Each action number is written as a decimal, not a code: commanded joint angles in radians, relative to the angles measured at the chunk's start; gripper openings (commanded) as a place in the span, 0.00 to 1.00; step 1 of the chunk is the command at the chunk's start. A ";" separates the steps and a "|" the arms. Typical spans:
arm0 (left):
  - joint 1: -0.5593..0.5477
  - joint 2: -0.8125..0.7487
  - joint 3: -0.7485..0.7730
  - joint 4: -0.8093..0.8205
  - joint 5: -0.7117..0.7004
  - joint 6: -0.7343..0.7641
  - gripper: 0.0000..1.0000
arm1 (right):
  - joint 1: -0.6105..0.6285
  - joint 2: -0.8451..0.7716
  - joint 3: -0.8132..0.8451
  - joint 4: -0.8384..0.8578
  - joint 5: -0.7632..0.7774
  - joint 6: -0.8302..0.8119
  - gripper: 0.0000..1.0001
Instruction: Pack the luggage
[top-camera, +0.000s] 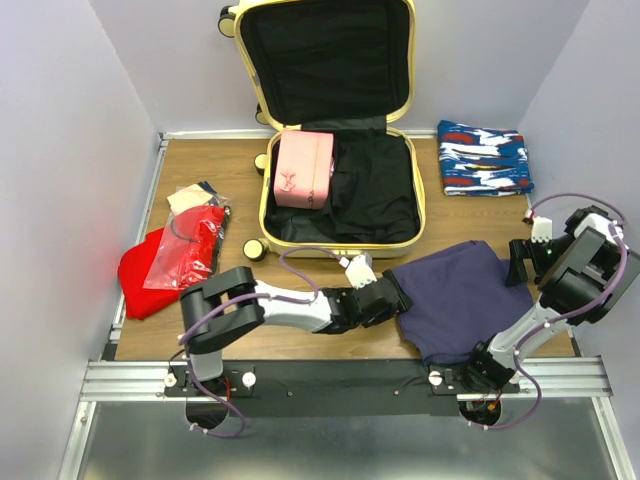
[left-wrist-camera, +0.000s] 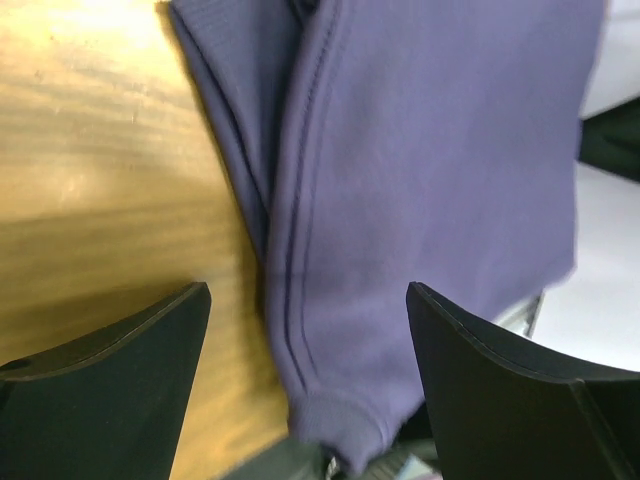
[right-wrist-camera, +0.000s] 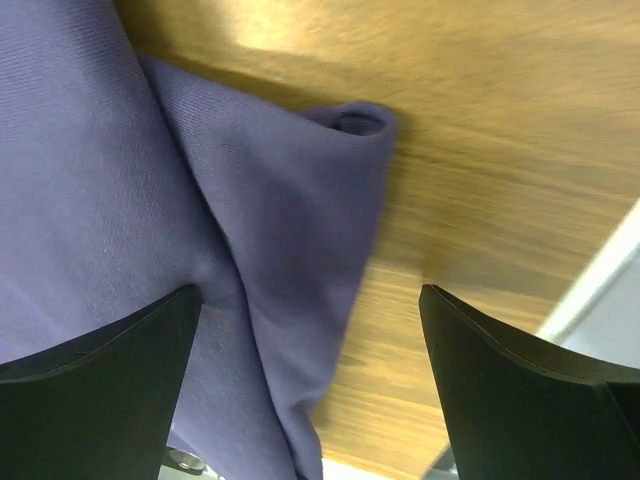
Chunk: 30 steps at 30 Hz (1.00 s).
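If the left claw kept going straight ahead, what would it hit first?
Probably the purple garment; its folded edge lies directly ahead of the open left gripper.

Pale grey walls (top-camera: 70, 120) close in a wooden table (top-camera: 210, 165) on its left, far and right edges. An aluminium rail (top-camera: 130, 380) runs along its near edge, with a dull metal sheet (top-camera: 330, 450) in front. Soft, even light leaves a faint sheen on the wood.
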 joint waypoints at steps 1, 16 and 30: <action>0.005 0.075 0.060 -0.028 -0.044 0.006 0.88 | -0.006 0.040 -0.061 0.011 -0.042 -0.030 1.00; 0.007 0.195 0.145 0.070 0.022 0.038 0.75 | 0.061 0.036 -0.174 0.016 -0.147 -0.045 0.77; 0.013 0.008 0.120 0.217 -0.001 0.264 0.00 | 0.069 -0.193 -0.133 -0.182 -0.297 -0.134 0.00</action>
